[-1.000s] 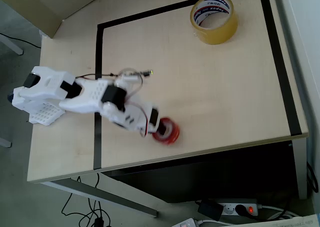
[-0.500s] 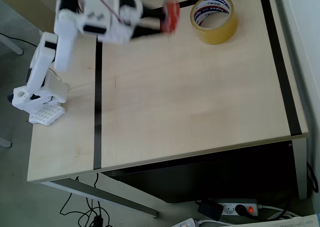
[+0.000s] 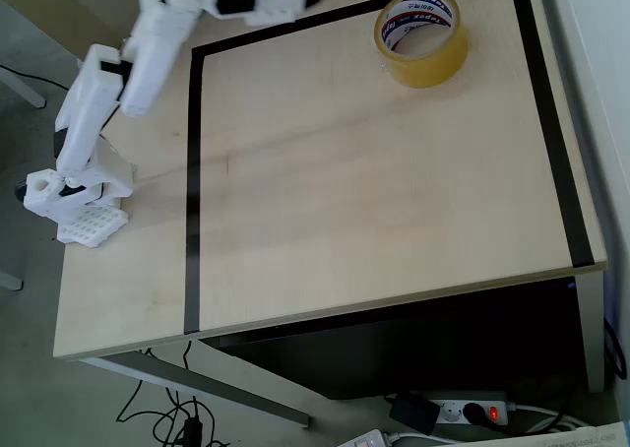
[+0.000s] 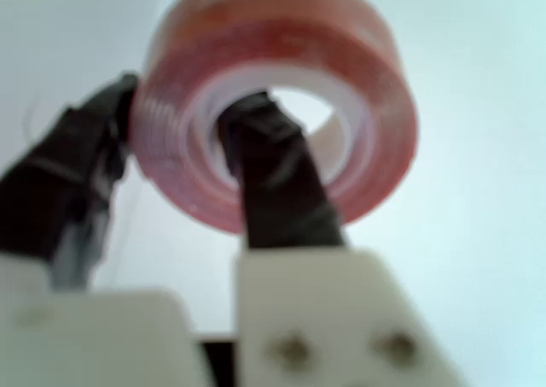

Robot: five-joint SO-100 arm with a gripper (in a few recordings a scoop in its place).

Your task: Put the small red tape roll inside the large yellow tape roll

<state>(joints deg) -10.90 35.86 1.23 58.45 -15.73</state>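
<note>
Clamped two black fingers through the glossy red tape ring, one inside its core, one outside, for carrying toward the wide yellowish packing-tape roll.

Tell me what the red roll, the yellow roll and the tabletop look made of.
Red roll: glossy see-through plastic tape on a whitish core. Yellow roll: shiny yellowish plastic tape, with a printed white inner ring. Tabletop: pale wood-look board, probably laminate, with black lines.
</note>
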